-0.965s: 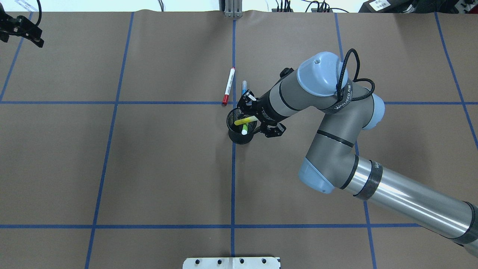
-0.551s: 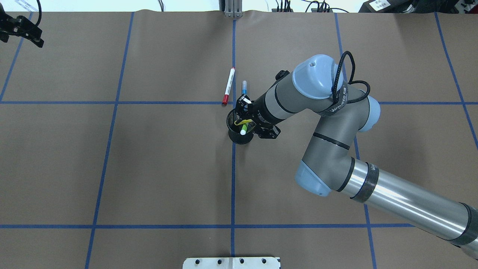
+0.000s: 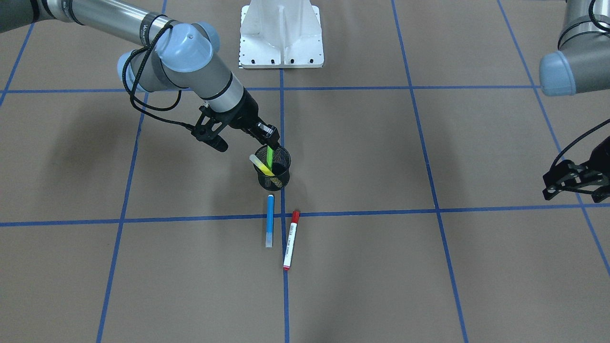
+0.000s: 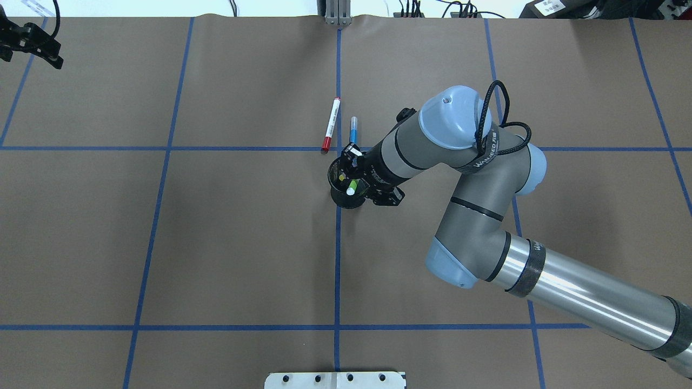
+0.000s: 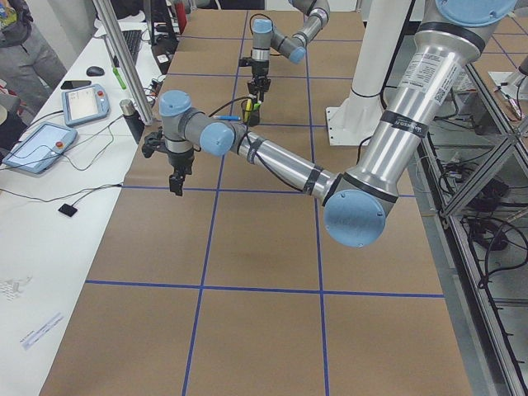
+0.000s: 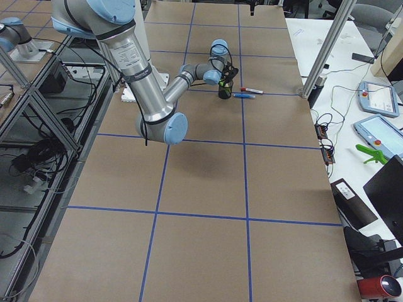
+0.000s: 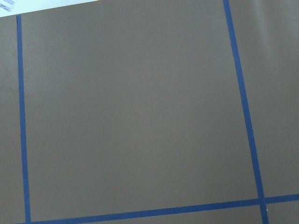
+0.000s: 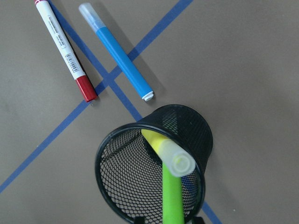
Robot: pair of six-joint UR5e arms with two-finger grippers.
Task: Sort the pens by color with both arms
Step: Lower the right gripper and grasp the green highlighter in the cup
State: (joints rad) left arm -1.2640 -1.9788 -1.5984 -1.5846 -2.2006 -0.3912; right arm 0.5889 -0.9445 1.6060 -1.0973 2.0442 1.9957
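Note:
A black mesh cup [image 3: 275, 182] stands at mid-table with the green pen [image 3: 269, 157] and the yellow pen [image 3: 261, 166] leaning inside it. My right gripper [image 3: 272, 142] hangs just over the cup's rim, at the green pen's upper end. In the right wrist view the green pen [image 8: 172, 200] runs down between two spread fingertips, so the gripper looks open. The yellow pen [image 8: 156, 142] shows its pale cap. The blue pen [image 3: 270, 219] and the red-capped pen [image 3: 290, 240] lie side by side beyond the cup. My left gripper [image 4: 51, 56] is open and empty at the far left.
The white base pedestal [image 3: 281, 38] stands at the robot's edge of the table. Blue tape lines divide the brown table cover [image 4: 243, 243] into squares. A side desk with tablets [image 5: 49, 140] and a person [image 5: 25, 41] lies beyond the table's far edge.
My right arm has moved left and down, bringing its gripper closer over the cup and hiding most of the yellow pen from overhead. The pens and the left arm have not moved.

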